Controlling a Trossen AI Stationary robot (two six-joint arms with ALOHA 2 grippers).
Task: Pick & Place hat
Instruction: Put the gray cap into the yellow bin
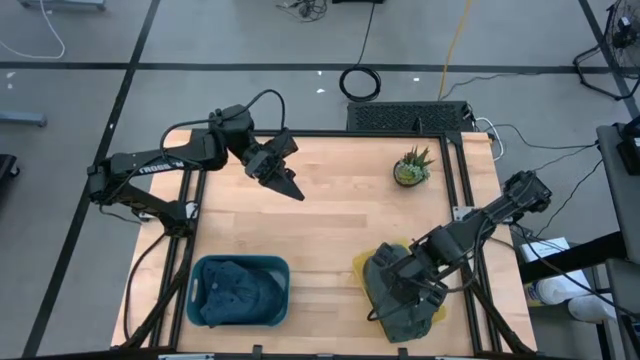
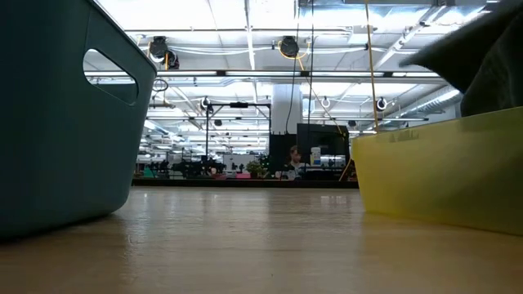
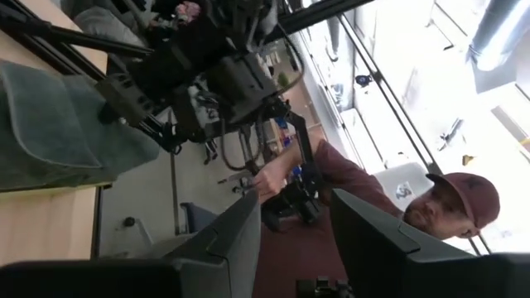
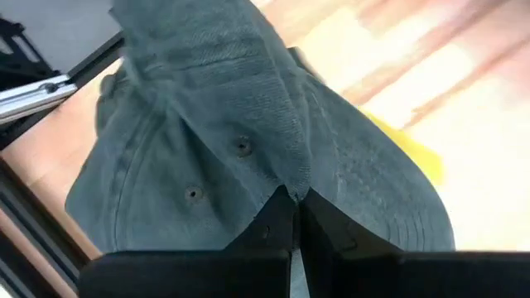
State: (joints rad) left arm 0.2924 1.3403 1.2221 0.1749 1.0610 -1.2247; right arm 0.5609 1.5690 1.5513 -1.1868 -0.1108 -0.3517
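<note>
The right claw (image 4: 290, 217) was clenched on the soft grey-green fabric hat (image 4: 248, 132) above the yellow plastic bin (image 1: 362, 268), near right on the wooden tabletop (image 1: 340, 225). The left claw (image 1: 292, 185) hovered just left of centre, partly released, empty.

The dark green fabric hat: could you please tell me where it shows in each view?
High: dark green fabric hat, bottom right, over yellow bin.
Low: upper right, above that bin.
Left wrist: left edge.
Right wrist: centre, pinched by right gripper.
Shared landmark: the bin.
</note>
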